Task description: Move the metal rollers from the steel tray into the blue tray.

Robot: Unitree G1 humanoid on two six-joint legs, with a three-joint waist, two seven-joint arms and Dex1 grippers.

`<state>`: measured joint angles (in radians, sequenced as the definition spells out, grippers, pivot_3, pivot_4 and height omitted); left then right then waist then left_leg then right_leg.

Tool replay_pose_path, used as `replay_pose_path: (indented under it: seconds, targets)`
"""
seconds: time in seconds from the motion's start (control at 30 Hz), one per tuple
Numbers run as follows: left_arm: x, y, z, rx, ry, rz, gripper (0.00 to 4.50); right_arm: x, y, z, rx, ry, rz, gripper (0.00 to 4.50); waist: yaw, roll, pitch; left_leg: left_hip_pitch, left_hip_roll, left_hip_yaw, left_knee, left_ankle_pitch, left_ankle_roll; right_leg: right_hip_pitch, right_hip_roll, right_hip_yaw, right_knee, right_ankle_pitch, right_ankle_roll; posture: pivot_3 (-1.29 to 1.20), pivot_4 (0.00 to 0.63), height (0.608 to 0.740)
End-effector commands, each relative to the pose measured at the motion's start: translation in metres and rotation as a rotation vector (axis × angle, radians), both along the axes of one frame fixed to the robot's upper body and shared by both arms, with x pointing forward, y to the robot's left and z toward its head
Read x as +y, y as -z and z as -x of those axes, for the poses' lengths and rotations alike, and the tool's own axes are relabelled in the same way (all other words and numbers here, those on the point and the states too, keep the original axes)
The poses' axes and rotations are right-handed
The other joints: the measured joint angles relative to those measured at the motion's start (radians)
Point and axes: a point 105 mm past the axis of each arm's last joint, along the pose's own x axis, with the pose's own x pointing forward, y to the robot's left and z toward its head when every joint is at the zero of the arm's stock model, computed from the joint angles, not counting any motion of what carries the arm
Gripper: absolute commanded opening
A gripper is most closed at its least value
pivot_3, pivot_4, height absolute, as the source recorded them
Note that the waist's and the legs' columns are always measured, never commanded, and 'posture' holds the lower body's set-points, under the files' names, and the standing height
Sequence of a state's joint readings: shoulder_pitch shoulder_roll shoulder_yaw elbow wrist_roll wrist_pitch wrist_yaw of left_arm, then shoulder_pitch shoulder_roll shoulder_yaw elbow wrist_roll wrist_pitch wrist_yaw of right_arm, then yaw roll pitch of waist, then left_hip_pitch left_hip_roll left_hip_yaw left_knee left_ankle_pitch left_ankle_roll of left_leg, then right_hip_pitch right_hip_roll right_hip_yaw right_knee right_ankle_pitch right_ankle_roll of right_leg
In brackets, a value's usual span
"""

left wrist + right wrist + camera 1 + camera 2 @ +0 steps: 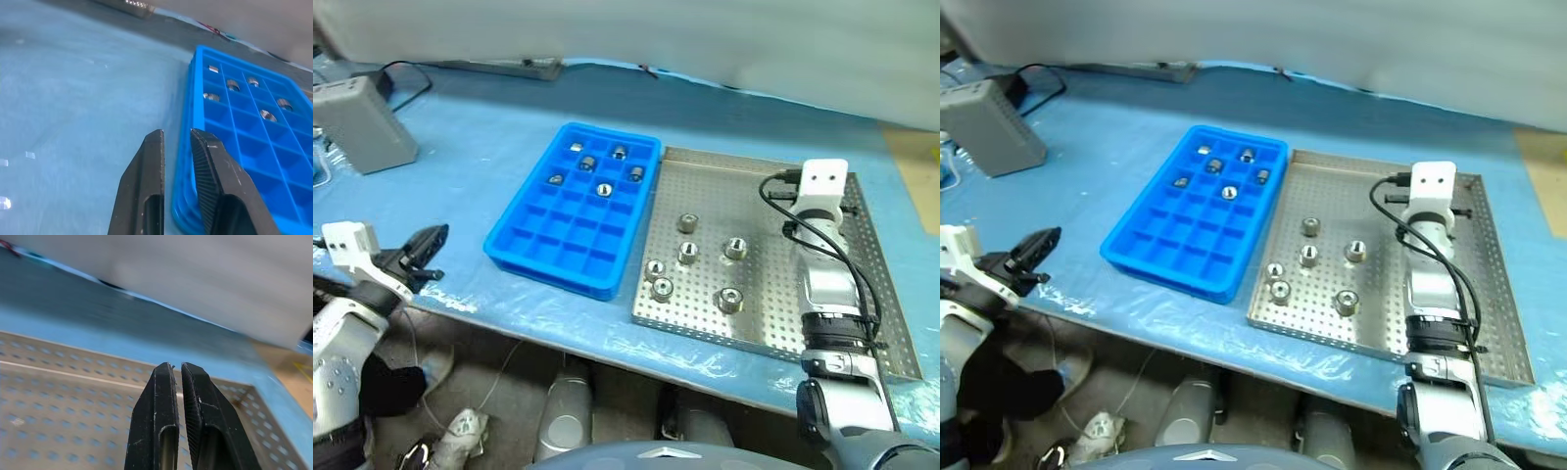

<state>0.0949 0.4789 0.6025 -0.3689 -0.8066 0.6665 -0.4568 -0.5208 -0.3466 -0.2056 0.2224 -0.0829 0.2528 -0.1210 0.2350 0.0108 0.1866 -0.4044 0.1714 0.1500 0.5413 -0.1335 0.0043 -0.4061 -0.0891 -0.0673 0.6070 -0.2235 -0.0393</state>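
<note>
**Six rollers left, and the right arm is the one standing over them**

Six small shiny metal rollers (690, 262) sit loose on the perforated floor of the big square steel tray (886, 304), clustered in its left-centre, each standing on end with its dark hole facing up. So there's no long axis to line up with; a grip from above looks like the way in. Six more already rest in the far compartments of the bright blue gridded plastic tray (543, 257), which lies just beside the steel tray's left rim.

Now the key relation: the right gripper (176, 368) hangs over the steel tray's far right part, fingers pressed together, holding nothing. The rollers lie to its left and nearer the robot, the nearest probably the one at (735, 248).

The left gripper (177, 142), slightly open and empty as well, waits off the blue tray's near-left corner, well apart from the rollers. Right arm's call, I'd say.
</note>
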Motion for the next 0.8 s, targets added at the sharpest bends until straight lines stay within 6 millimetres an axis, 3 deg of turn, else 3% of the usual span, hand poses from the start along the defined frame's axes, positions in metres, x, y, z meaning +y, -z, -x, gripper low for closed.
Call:
replay_pose_path:
  seconds: [0.03,0.07,0.2,0.37,0.57,0.73,0.8]
  targets:
    - [-0.027,-0.012,0.003,-0.039,0.093,-0.007,0.91,0.007,-0.012,-0.003,-0.053,-0.025,0.013,0.22,0.023,0.000,0.000,0.000,0.000,0.000,0.000,0.000,0.000,0.000,0.000,0.000,0.000,0.000,0.000,0.51,0.150,0.740]
    - [-0.032,-0.012,0.002,-0.038,0.113,-0.004,0.91,0.009,-0.013,-0.003,-0.057,-0.029,0.013,0.22,0.032,0.000,0.000,0.000,0.000,0.000,0.000,0.000,0.000,0.000,0.000,0.000,0.000,0.000,0.000,0.51,0.150,0.740]
    - [-0.093,-0.012,-0.010,-0.051,0.300,-0.024,0.91,0.021,-0.018,0.004,-0.084,-0.075,0.016,0.22,0.057,0.000,0.000,0.000,-0.001,0.000,0.000,0.000,0.000,0.000,0.000,0.003,0.000,0.001,0.002,0.45,0.150,0.740]
    - [-0.108,-0.027,-0.059,-0.129,0.280,-0.009,0.91,0.035,-0.024,0.018,-0.116,-0.120,0.059,0.22,0.053,0.001,-0.001,0.001,0.000,0.000,0.000,0.001,-0.002,-0.001,0.003,0.004,0.002,0.001,0.003,0.33,0.150,0.740]
    - [-0.139,-0.043,-0.125,-0.199,0.290,0.014,0.91,0.023,-0.030,0.042,-0.145,-0.049,0.055,0.22,0.002,0.001,-0.001,0.000,-0.002,0.001,0.002,0.005,-0.008,-0.001,0.003,0.008,0.000,0.007,0.012,0.20,0.150,0.740]
    - [-0.166,-0.043,-0.147,-0.204,0.389,0.007,0.91,0.023,-0.034,0.060,-0.154,-0.059,0.051,0.22,-0.061,0.000,-0.001,-0.001,-0.004,0.001,0.002,0.005,-0.007,-0.001,0.002,0.008,-0.001,0.008,0.012,0.06,0.150,0.740]
    - [-0.172,-0.041,-0.148,-0.201,0.446,-0.007,0.91,0.020,-0.030,0.065,-0.135,-0.071,-0.038,0.22,-0.091,0.000,-0.001,-0.001,-0.003,0.002,0.002,0.004,-0.007,-0.002,0.003,0.008,-0.001,0.010,0.008,0.03,0.150,0.740]
